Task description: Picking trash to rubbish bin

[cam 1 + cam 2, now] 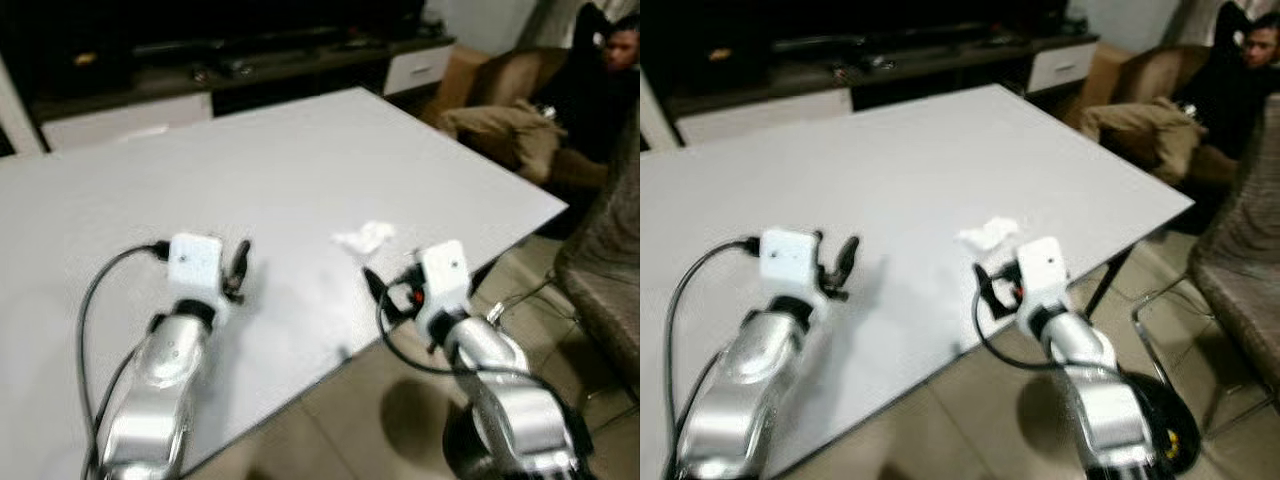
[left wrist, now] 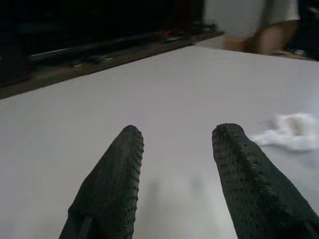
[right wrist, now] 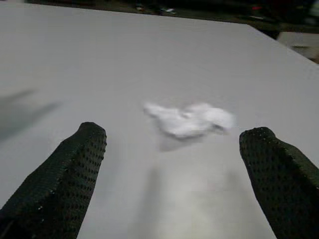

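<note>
- Right wrist view: the right gripper hovers over the white table with its two black fingers spread wide and nothing between them. A crumpled white tissue lies on the table just ahead of the fingertips, in line with the gap and touching neither finger.
- Left wrist view: the left gripper also hangs well above the tabletop, its fingers parted by a moderate gap and empty. The tissue lies off to one side, beyond the nearer finger.
- Left eye view: both silver arms reach over the table's near edge. The left gripper is over the table's middle. The right gripper is near the table's right front edge, with the tissue just beyond it.
- A tiled floor shows below the table's edge, and the grey fabric of a chair stands at the right.
- Farther back, a dark low cabinet runs behind the table.
- At the far right, a person in dark clothing sits on a brown sofa.
</note>
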Controlling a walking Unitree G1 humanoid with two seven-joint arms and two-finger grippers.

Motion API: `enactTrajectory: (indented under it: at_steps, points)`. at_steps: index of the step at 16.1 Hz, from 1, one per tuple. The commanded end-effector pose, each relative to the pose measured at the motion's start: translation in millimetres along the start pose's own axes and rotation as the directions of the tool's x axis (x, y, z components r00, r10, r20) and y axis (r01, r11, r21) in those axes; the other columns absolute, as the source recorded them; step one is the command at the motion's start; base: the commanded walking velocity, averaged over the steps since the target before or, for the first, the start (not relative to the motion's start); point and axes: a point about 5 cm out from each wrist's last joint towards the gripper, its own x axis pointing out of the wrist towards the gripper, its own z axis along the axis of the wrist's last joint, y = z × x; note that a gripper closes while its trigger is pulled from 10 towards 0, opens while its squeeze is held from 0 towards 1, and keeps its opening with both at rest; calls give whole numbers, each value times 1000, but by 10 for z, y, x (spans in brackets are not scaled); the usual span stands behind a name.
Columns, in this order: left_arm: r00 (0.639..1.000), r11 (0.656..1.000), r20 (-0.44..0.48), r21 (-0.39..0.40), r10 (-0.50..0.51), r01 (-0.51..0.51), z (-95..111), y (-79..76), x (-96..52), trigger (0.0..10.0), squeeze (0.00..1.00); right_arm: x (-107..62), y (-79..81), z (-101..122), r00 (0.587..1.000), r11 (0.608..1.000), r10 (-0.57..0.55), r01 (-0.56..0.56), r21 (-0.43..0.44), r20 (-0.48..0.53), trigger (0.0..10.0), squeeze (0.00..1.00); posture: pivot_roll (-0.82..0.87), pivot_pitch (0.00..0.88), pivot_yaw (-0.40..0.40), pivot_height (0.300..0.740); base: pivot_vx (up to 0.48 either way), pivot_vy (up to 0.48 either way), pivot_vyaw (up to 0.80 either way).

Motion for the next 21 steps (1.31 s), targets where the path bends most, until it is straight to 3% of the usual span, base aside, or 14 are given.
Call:
enactTrajectory:
  at_steps: [1,6,7,8,14,16,17,18,19,21]
  points:
    - [1000,1000,-8,12,-28,28,5,3,18,10000,0,-13,-16,10,999,999,-30,30,10,12,10000,0,-135,0,-28,740,409,0,0]
    - [998,998,1,16,-68,68,35,-32,95,10000,0,-56,-14,-46,998,998,-60,59,21,0,10000,0,-150,0,-2,740,410,0,0]
    - [996,996,-5,18,-92,93,31,-42,98,10000,0,-11,0,-49,999,997,-48,47,59,11,10000,463,-147,0,4,740,0,0,0]
    - [994,994,-14,19,-107,108,17,-46,94,10000,0,25,2,-52,999,997,-38,38,71,4,10000,1000,-148,0,3,740,0,0,0]
    - [983,982,-20,38,-182,183,13,-65,85,10000,0,346,-66,-75,999,998,-11,13,54,-36,10000,1000,-137,0,-12,740,0,0,0]
    - [933,933,1,20,-361,361,95,-200,24,10000,0,547,-215,-36,996,997,-81,81,3,-44,10000,1000,-127,0,-14,740,0,0,0]
    - [923,923,4,12,-384,384,107,-217,12,10000,0,570,-227,-35,995,996,-85,85,3,-49,10000,1000,-127,0,-14,740,0,0,0]
    - [891,891,8,10,-454,454,140,-261,-30,10000,0,640,-249,-31,995,997,-77,77,-8,-60,10000,925,-120,0,-13,740,0,0,0]
    - [863,863,5,2,-505,505,166,-286,-70,10000,0,723,-273,-35,996,998,-65,65,-3,-69,10000,0,-103,0,-12,740,0,0,0]
    - [828,828,-19,12,-560,560,179,-292,-131,10000,0,838,-272,-108,993,1000,-17,19,17,-120,10000,0,-89,0,-11,740,0,0,0]
